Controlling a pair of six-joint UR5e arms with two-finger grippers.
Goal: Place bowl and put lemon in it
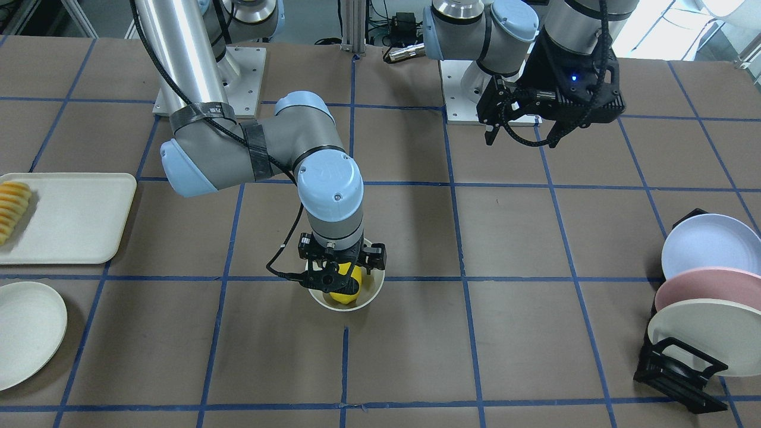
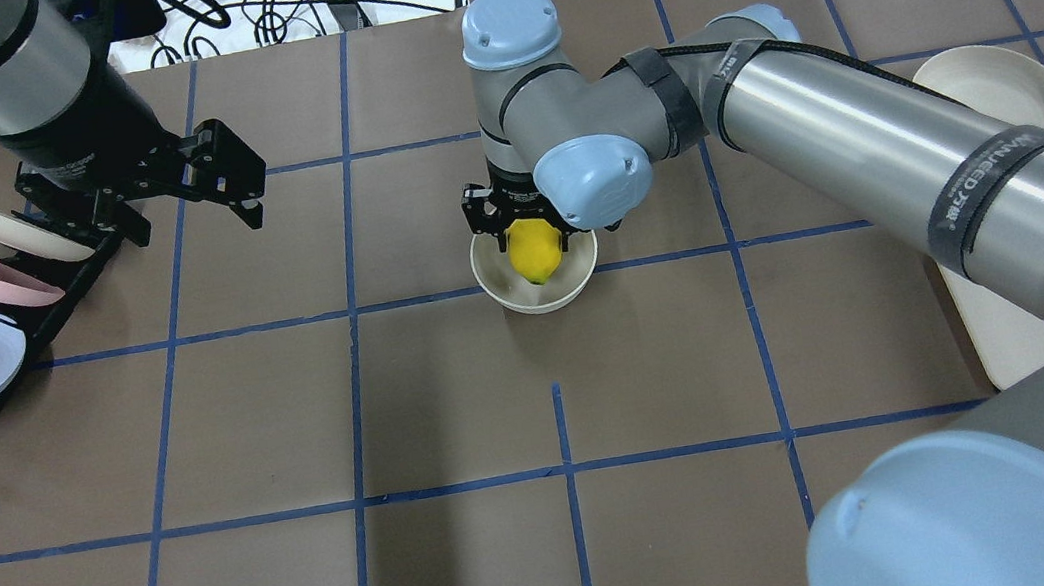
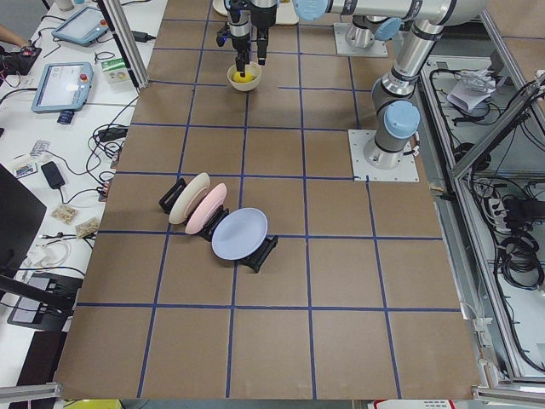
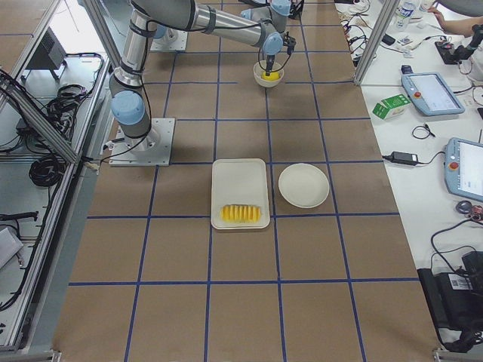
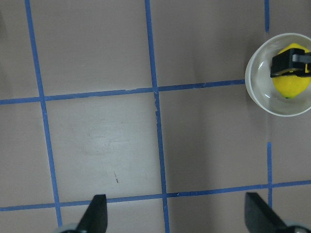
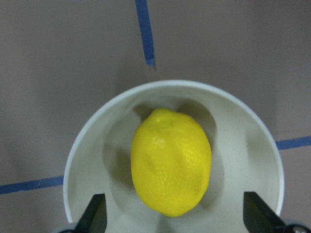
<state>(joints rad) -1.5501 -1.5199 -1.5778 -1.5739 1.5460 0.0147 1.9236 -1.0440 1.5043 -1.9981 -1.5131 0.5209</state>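
The off-white bowl (image 1: 373, 295) stands on the brown table near its middle. The yellow lemon (image 1: 345, 292) lies inside it, clear in the right wrist view (image 6: 171, 160) within the bowl's rim (image 6: 97, 131). My right gripper (image 1: 342, 268) hangs straight down over the bowl, open, with a finger on each side of the lemon (image 2: 534, 251) and apart from it. My left gripper (image 1: 522, 141) is open and empty, held high near its base. Its wrist view shows the bowl (image 5: 253, 90) and the lemon (image 5: 290, 86) at the upper right.
A cream tray (image 1: 77, 220) with a ridged golden bread roll and a flat cream plate (image 1: 27, 333) lie on my right side. A black rack with pastel plates (image 1: 701, 297) stands on my left side, close to the left gripper (image 2: 194, 215).
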